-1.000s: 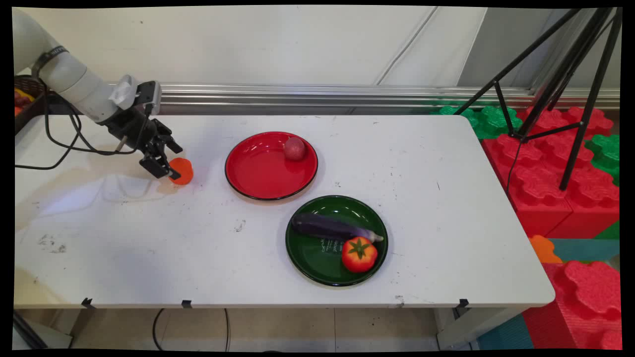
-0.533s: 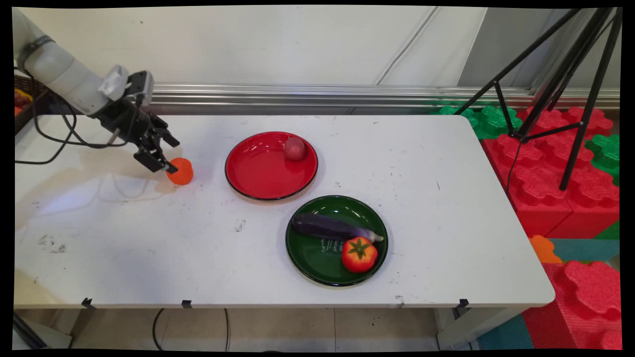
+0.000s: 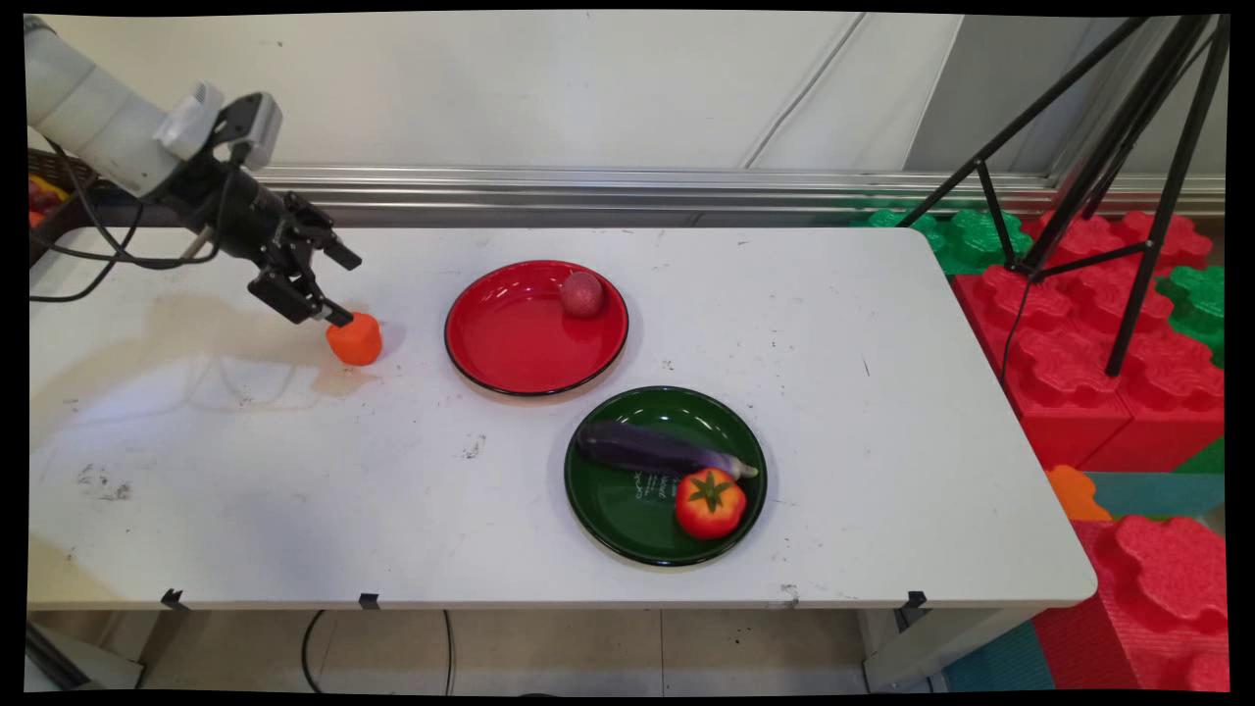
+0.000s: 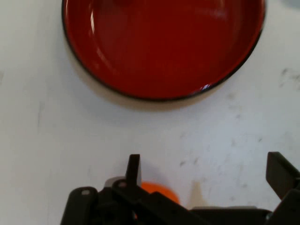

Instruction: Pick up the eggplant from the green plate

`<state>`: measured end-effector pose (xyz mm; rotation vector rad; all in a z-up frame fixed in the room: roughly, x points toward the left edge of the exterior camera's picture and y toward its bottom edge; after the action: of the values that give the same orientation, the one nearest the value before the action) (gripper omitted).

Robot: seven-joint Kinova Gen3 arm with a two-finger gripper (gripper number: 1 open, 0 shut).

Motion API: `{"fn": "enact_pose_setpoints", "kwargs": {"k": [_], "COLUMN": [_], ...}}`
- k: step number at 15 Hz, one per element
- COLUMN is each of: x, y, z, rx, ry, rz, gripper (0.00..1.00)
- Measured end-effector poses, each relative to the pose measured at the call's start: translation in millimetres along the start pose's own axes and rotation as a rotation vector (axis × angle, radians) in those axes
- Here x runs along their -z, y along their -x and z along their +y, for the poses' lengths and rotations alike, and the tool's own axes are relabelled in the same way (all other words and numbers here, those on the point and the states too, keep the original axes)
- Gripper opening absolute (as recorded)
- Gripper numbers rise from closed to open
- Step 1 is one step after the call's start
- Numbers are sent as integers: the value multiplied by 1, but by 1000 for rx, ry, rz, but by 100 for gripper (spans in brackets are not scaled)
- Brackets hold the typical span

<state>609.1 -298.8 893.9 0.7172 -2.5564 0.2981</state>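
Currently, gripper: black two-finger gripper (image 3: 333, 284) sits above the left far part of the white bench (image 3: 294, 471), tilted down toward the right; fingers (image 4: 133, 169) spread apart, released, grasping nothing.
Nearest thing: small orange rounded block (image 3: 355, 338) on the bench, just below and right of the lower fingertip; main view shows the tip at its top left edge, contact cannot be told. Hand view shows only an orange sliver (image 4: 159, 191) behind the linkage, just inside the left finger, between the two.
Red plate: round glossy red plate with dark rim (image 3: 510, 343) on the bench, right of the orange block, apart from it; fills the top of the hand view (image 4: 164, 47).
On red plate: dull red ball-like fruit (image 3: 582, 293) at its far right edge.
Green plate: round dark green plate (image 3: 613, 500) nearer and right of the red plate, rims close.
On green plate: purple toy eggplant (image 3: 652, 449) lying across the far half; red toy tomato with green star stem (image 3: 710, 503) at near right, touching the eggplant.
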Motion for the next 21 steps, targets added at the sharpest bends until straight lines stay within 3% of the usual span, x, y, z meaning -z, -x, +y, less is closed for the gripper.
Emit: {"fn": "enact_pose_setpoints", "kwargs": {"k": [9, 21], "x": [10, -55], "y": [-51, -124], "z": [40, 100], "rx": [-50, -108], "ry": [42, 111], "rz": [98, 144], "gripper": [100, 100]}}
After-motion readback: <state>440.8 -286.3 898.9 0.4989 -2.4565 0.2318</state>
